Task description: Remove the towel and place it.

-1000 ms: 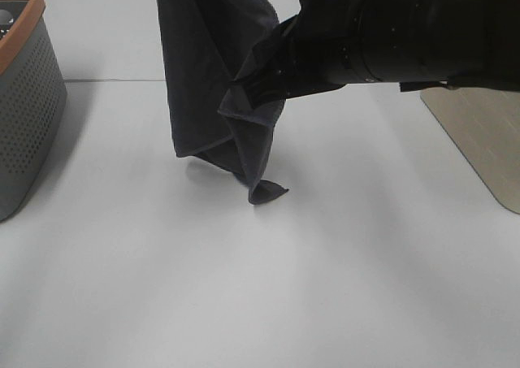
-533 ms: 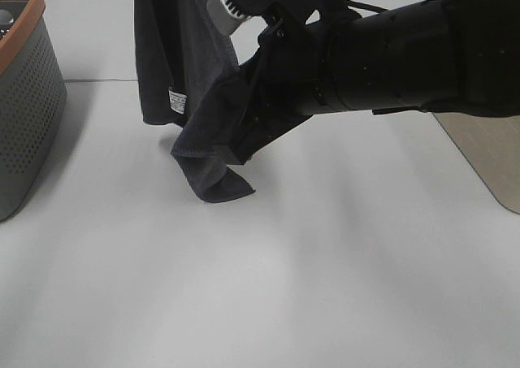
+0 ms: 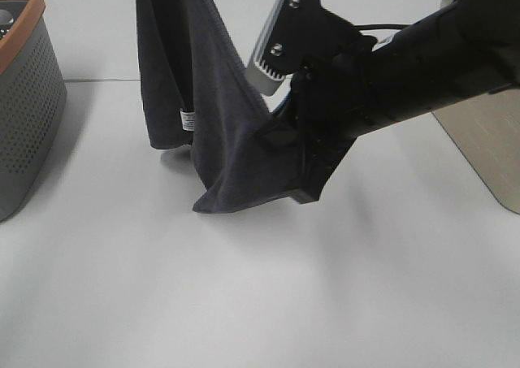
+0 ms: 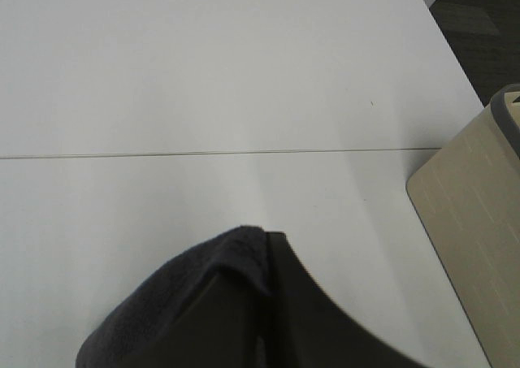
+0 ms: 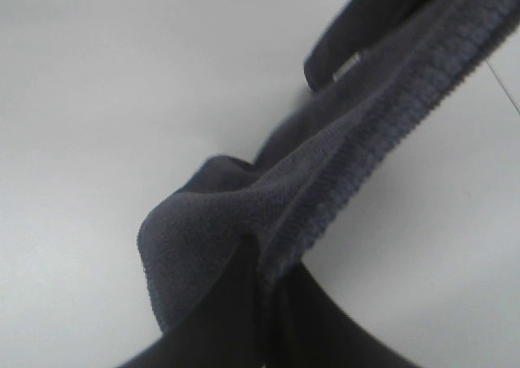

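- towel [image 3: 213, 116]: upper end cut off by the top edge of the exterior view
- left gripper [image 4: 272, 254]: outside the exterior view; wrist view shows jaws closed on cloth, tips partly covered
- tag [image 3: 187, 119]: print too small to read
- right gripper [image 3: 302, 185]: jaw tips buried in the fold; wrist view blurred
- basket [image 3: 32, 92]: cut by the left edge
- tan bin [image 3: 479, 132]: cut by the right edge

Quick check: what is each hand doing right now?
Left hand: closed, holding the towel.
Right hand: closed, holding the towel.
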Motion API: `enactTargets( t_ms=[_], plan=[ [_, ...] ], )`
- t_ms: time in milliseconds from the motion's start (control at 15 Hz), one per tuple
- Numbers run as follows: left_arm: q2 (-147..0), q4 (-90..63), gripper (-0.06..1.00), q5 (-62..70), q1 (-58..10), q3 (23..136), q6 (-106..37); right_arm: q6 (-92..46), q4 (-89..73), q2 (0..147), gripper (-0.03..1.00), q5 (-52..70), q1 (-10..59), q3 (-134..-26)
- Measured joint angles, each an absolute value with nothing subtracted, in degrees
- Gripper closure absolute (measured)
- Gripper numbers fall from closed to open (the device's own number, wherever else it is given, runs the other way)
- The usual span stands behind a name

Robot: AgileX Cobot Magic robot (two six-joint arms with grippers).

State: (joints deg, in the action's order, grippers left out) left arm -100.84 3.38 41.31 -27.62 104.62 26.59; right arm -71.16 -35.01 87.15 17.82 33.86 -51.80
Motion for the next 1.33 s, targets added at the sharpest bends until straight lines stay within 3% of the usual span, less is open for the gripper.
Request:
enactTargets(
  t_ms=[133, 333, 667, 1067, 1333],
  plan=[
    [-100.84, 3.04, 0.94, 40.16, -27.73, 104.62, 27.9, -59.13, -19.08, 87.15, 0.95, 25.1, 30.42, -56.95],
    [-101.01, 3.5, 0.94, 34.61, -27.73, 104.22, 33.86, -55.06, 4.87, 87.15, 0.95, 40.22, 29.16, -70.19],
    [-100.96, 9.11, 0.94, 30.14, -27.67, 104.22, 40.28, -50.42, 25.55, 87.15, 0.95, 43.32, 29.11, -81.88],
    [-103.02, 16.27, 0.94, 27.67, -27.5, 104.22, 51.17, -43.32, 29.51, 92.82, 0.95, 26.64, 21.37, -83.71],
    [-107.83, 17.88, 0.94, 16.21, -24.81, 104.22, 54.09, -40.97, 33.86, 97.92, 0.95, 14.95, 18.22, -84.0]
  ],
)
